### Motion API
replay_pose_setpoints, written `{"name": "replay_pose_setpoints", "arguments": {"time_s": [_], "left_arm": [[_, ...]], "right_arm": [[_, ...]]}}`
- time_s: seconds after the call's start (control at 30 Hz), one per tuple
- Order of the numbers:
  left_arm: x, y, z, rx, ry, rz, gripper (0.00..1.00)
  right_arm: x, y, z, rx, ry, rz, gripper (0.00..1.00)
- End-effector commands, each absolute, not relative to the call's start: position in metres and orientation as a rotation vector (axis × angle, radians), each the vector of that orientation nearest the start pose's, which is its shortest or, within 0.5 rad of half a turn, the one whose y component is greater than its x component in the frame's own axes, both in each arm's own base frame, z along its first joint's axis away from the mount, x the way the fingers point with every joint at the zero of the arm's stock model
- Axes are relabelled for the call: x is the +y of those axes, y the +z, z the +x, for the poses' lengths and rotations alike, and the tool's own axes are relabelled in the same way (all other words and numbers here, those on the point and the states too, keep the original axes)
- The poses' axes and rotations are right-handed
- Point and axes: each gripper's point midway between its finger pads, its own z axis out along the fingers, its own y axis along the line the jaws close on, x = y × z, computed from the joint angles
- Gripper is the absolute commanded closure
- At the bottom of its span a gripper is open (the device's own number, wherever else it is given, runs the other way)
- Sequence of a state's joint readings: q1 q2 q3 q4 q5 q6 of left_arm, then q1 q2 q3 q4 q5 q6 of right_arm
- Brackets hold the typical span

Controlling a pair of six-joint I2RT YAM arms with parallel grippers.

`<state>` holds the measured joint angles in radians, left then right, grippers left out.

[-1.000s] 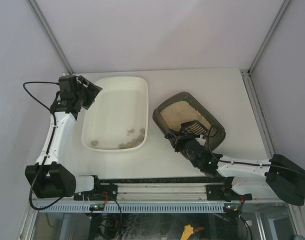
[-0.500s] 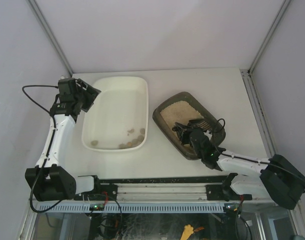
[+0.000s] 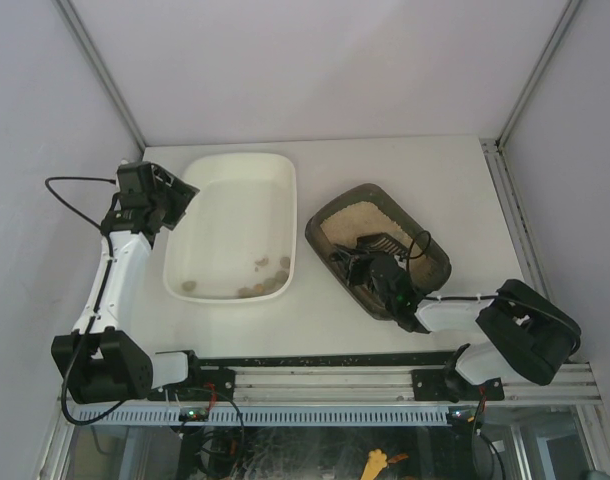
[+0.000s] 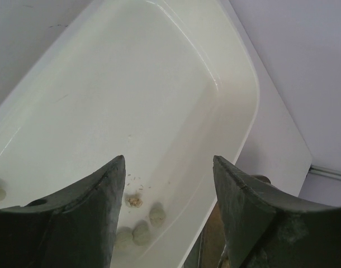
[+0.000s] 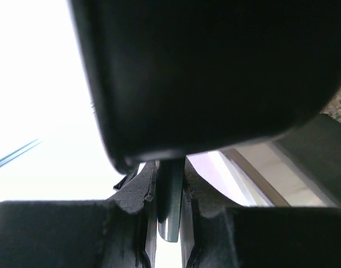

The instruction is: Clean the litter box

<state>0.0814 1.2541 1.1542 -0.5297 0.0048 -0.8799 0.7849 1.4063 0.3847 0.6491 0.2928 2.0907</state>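
Pilot: Since a second ago my right arm has folded back toward its base, and the right gripper [image 3: 360, 268] has carried the scoop [image 3: 382, 243] from the near-left rim in over the litter. My left gripper [image 3: 170, 200] has slipped a little outward at the tub's far-left corner.

Desk: Where is the litter box from above?

Pilot: On the right half of the tabletop [image 3: 425, 165], set askew. The litter box [image 3: 316, 233] is a small dark grey-brown tray with rounded corners, and its beige sandy litter [image 3: 347, 225] shows at the far-left end. The black slotted scoop and my right wrist cover its middle and near end. The cream-white tub [image 3: 235, 200] sits left of it, close but apart, with pale clumps [image 3: 265, 285] along its near end.

Desk: And the left wrist camera?

Pilot: My two dark fingers [image 4: 92, 212] stand well apart with nothing between them, above the tub's bare white floor. A few clumps lie low between them.

Desk: And the right wrist camera?

Pilot: It is mostly blocked: the scoop's dark body fills the upper frame. Below it, a thin handle [image 5: 170, 206] is pinched tight between my closed fingers [image 5: 131, 223]. A speck of litter shows at the right edge.
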Motion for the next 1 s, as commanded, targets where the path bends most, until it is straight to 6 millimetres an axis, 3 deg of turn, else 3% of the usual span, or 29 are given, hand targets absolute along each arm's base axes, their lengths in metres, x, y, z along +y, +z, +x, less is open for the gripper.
{"name": "replay_pose_setpoints", "arguments": {"time_s": [0.0, 0.2, 0.47, 0.6, 0.83, 0.97], "left_arm": [[0.005, 0.242, 0.375, 1.919, -0.448, -1.030, 0.32], [0.007, 0.240, 0.375, 1.921, -0.447, -1.040, 0.33], [0.009, 0.235, 0.375, 1.912, -0.441, -1.059, 0.33], [0.011, 0.234, 0.373, 1.908, -0.431, -1.064, 0.33], [0.016, 0.230, 0.371, 1.899, -0.422, -1.083, 0.34], [0.016, 0.224, 0.371, 1.902, -0.429, -1.097, 0.35]], "right_arm": [[0.260, 0.180, 0.315, 1.134, 1.939, 2.211, 1.00], [0.250, 0.180, 0.308, 1.141, 1.887, 2.228, 1.00], [0.274, 0.185, 0.299, 1.178, 2.068, 2.175, 1.00], [0.277, 0.178, 0.304, 1.175, 2.048, 2.185, 1.00], [0.250, 0.181, 0.309, 1.053, 2.005, 2.177, 1.00], [0.239, 0.169, 0.304, 1.045, 1.958, 2.194, 1.00]]}}
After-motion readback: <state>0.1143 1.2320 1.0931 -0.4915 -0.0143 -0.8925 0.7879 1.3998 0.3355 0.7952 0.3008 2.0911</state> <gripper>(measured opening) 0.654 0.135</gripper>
